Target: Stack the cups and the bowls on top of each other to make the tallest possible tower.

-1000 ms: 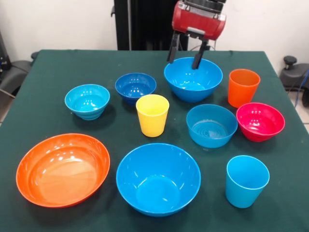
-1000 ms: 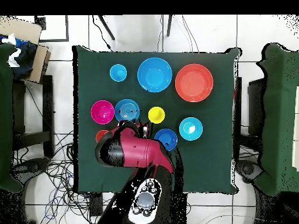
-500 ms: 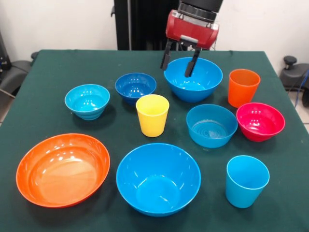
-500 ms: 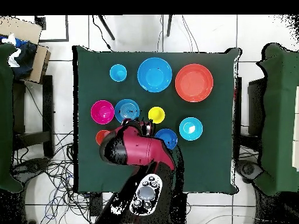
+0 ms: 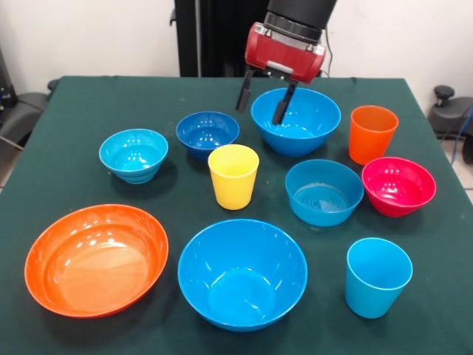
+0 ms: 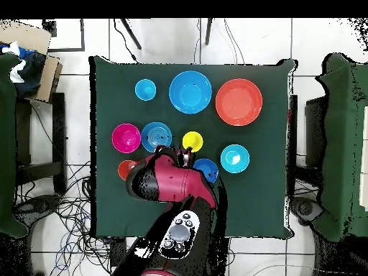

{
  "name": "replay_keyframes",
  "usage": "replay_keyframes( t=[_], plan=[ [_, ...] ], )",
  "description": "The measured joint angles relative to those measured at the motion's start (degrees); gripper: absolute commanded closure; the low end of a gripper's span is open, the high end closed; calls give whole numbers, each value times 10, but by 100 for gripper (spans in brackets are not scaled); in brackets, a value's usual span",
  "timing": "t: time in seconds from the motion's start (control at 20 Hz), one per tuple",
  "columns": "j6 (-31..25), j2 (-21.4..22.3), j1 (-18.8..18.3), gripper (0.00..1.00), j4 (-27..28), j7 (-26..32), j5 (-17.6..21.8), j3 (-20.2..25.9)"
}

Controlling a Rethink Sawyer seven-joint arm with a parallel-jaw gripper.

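Observation:
My gripper (image 5: 260,108) is open and empty, with one finger left of the rim of the far large blue bowl (image 5: 303,126) and one over the bowl. The small dark blue bowl (image 5: 208,132) is just to its left. The yellow cup (image 5: 233,176) stands in the middle, the orange cup (image 5: 372,133) at the right and the light blue cup (image 5: 377,276) at the near right. In the overhead view the arm hides the far blue bowl, and the gripper (image 6: 173,152) shows beside the yellow cup (image 6: 192,141).
A cyan bowl (image 5: 134,154), a wide orange bowl (image 5: 96,259), a near large blue bowl (image 5: 242,272), a medium light blue bowl (image 5: 324,191) and a magenta bowl (image 5: 398,185) stand apart on the green table (image 5: 89,103). Nothing is stacked.
My gripper has moved left across the far blue bowl toward the dark blue bowl, still open. No cup or bowl has moved.

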State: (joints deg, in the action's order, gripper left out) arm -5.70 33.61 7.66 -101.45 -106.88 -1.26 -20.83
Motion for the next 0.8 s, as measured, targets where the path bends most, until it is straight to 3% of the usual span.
replay_keyframes(
  t=[0.8],
  plan=[
    [1, -41, 21, 0, 44, -19, -35, -26]
  ],
)
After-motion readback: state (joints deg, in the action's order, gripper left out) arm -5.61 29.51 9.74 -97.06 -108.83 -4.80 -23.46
